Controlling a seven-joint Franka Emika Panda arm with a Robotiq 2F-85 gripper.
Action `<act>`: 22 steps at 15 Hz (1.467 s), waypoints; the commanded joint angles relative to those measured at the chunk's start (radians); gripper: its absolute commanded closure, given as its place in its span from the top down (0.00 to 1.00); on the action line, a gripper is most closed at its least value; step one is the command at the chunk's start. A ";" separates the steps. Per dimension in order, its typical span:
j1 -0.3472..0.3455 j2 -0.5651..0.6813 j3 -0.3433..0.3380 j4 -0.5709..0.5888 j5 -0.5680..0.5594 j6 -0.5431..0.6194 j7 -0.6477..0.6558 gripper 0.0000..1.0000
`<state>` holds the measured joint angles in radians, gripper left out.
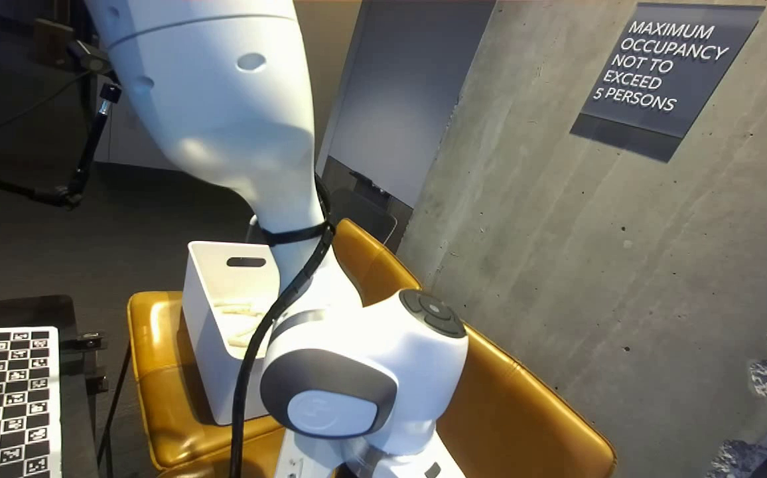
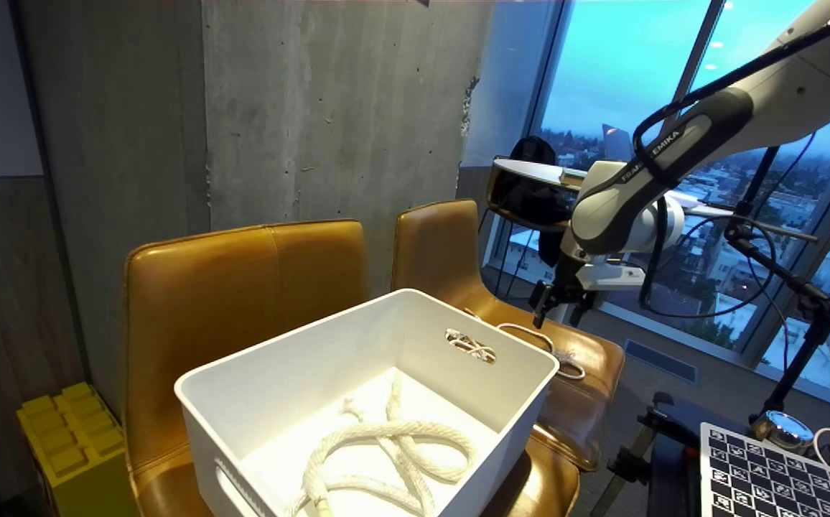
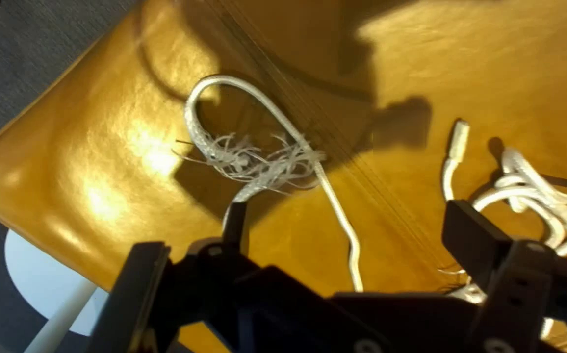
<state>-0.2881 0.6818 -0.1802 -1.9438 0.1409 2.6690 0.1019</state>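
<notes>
Bare concrete (image 2: 350, 122) rises behind two golden-brown leather chairs (image 2: 243, 280), and tall windows (image 2: 609, 79) beyond the arm look out on rooftops under a blue sky. Pointing down over one leather seat (image 3: 116, 147), the tool (image 2: 557, 321) has its two fingers (image 3: 477, 240) spread wide apart. Beneath it, a white cord (image 3: 333, 198) lies on the leather in a loop, one side opening into a frayed mass of thin strands (image 3: 264, 169) that reaches across to the smooth side. That smooth side runs back through the gap between the fingers as the wrist view sees it. Below the fray, one finger overlaps the cord; whether they touch cannot be told. Near the opposite finger sits a tangle (image 3: 538, 196) of similar cord, with a short capped end (image 3: 458, 142) beside it; whether all of it is one piece is unclear.

On the adjoining chair stands a white box (image 2: 300, 352), a thicker cream rope (image 2: 386, 431) coiled loosely on its bottom. Farther out, a checkered board (image 1: 8, 405) lies on a dark counter (image 1: 18, 311), and a yellow block (image 2: 77, 452) stands beside the box's chair. Fixed to the concrete, a grey sign (image 1: 669, 73) limits occupancy to 5 persons.
</notes>
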 commanded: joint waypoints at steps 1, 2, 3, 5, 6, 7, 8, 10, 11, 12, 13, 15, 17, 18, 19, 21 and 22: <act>-0.013 0.085 -0.022 0.066 -0.009 0.012 0.000 1.00; -0.012 0.108 -0.028 0.080 -0.011 0.013 0.004 1.00; -0.011 0.128 -0.033 0.091 -0.013 0.016 0.006 1.00; -0.010 0.170 -0.036 0.119 -0.015 0.022 0.004 1.00; -0.010 0.193 -0.035 0.134 -0.017 0.028 0.002 1.00; -0.008 0.212 -0.036 0.148 -0.019 0.034 0.001 1.00; -0.005 0.232 -0.036 0.161 -0.022 0.043 0.001 1.00; 0.003 0.268 -0.042 0.189 -0.029 0.066 0.004 1.00; 0.009 0.287 -0.049 0.205 -0.033 0.071 0.011 1.00; 0.014 0.302 -0.053 0.220 -0.036 0.074 0.016 1.00; 0.017 0.318 -0.057 0.234 -0.038 0.077 0.020 1.00; 0.018 0.344 -0.061 0.260 -0.037 0.070 0.024 0.75; 0.020 0.357 -0.063 0.278 -0.036 0.067 0.024 0.66; 0.022 0.357 -0.065 0.281 -0.036 0.067 0.025 0.59; 0.022 0.357 -0.066 0.282 -0.036 0.067 0.025 0.50; 0.023 0.358 -0.070 0.288 -0.036 0.066 0.027 0.37; 0.023 0.359 -0.073 0.290 -0.036 0.066 0.028 0.28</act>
<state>-0.2759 1.0016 -0.2328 -1.6959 0.1259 2.7320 0.1047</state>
